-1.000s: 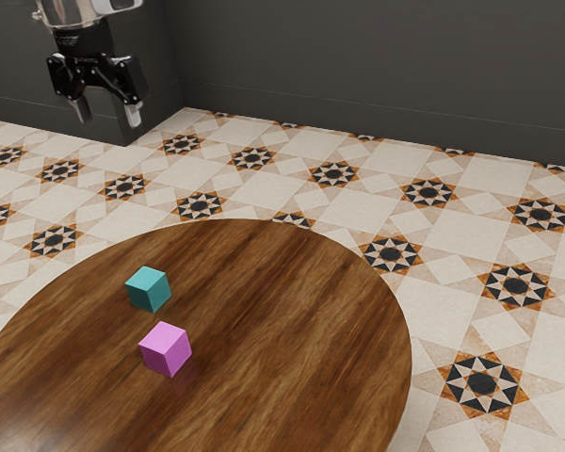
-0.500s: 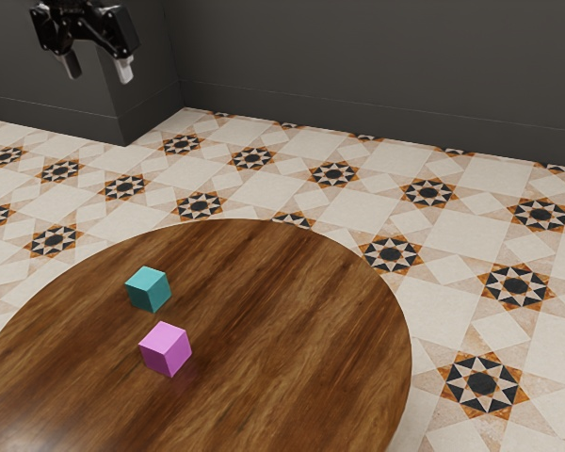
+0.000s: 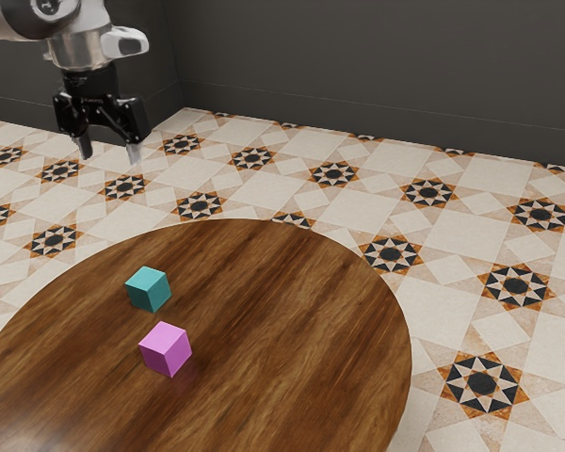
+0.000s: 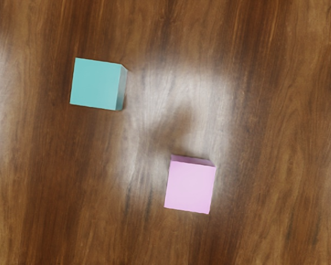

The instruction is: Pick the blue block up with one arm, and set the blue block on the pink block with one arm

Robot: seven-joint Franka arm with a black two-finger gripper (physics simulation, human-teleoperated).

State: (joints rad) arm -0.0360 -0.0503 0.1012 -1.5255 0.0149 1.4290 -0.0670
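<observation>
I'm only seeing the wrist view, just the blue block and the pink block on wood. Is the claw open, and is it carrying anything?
Observer: The claw is open and holds nothing.
Operator: How close is it to the blue block?
Observer: Not close. It hangs high above the table, well clear of the blue block, touching nothing.
Operator: Is the pink block near a table edge?
Observer: No. The table is round, and the pink block sits well in from its rim.
</observation>
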